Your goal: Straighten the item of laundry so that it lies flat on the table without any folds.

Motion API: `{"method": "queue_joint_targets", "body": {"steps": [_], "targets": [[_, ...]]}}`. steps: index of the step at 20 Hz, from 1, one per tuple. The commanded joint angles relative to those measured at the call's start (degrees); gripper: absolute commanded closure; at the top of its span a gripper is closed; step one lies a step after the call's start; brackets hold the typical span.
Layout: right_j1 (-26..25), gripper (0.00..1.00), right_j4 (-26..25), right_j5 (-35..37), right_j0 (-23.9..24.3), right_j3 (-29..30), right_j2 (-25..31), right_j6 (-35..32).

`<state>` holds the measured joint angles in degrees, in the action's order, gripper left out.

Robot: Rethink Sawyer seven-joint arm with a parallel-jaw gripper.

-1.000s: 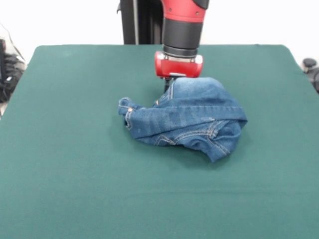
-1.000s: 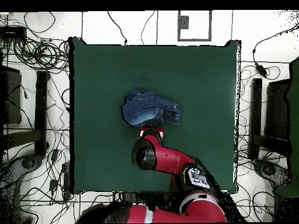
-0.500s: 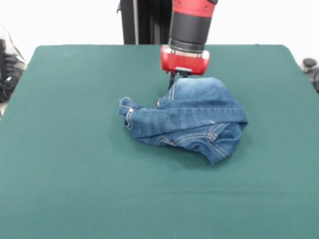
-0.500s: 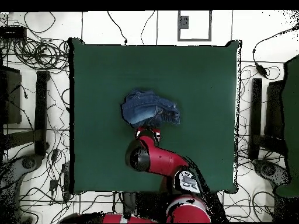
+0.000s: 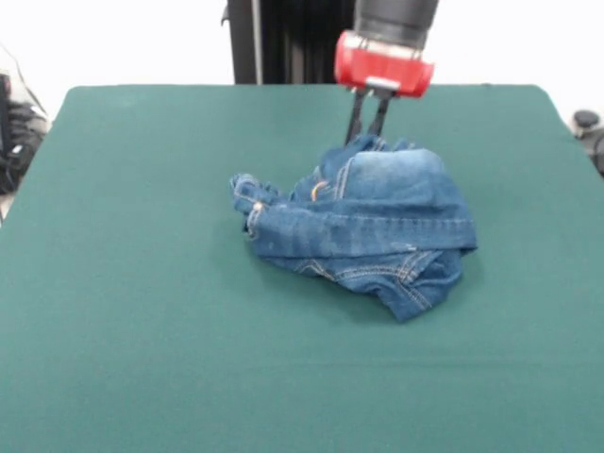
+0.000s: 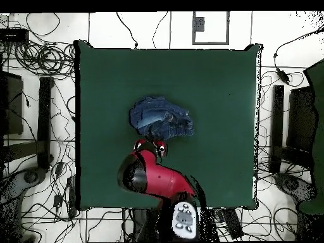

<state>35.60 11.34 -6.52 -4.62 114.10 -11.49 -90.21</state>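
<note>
We are looking at the arm (image 5: 392,28) coming down from above, its black forearm ending in a red wrist collar, with the gripper (image 5: 366,135) pointing almost straight down at the far edge of the jeans (image 5: 363,226). The two dark fingers (image 5: 356,115) are standing close together, narrowing toward the tips, and they are pinching a raised bit of denim at the top of the heap, so the cloth is peaking up toward them. The jeans are sitting bunched in a rumpled mound near the middle of the table (image 5: 142,330), slightly toward the far side, with folds stacked over each other and a waistband corner sticking out on one side. In the overhead view the arm (image 6: 155,180) is reaching across the table (image 6: 215,88) from its base edge, its red wrist just off the near edge of the jeans (image 6: 159,118)
</note>
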Motion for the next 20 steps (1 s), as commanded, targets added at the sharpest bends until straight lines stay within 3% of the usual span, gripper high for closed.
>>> {"method": "queue_joint_targets", "body": {"steps": [1,10,17,20], "targets": [[5.83,1.0,8.26,12.28,-7.83,2.76,-2.68,-17.9],[7.05,1.0,12.88,16.11,-15.54,3.16,-8.11,-20.57],[6.04,1.0,16.35,26.85,-29.98,-0.73,-19.52,-28.73],[5.48,1.0,16.65,30.5,-33.27,-2.35,-21.92,-31.88]]}}
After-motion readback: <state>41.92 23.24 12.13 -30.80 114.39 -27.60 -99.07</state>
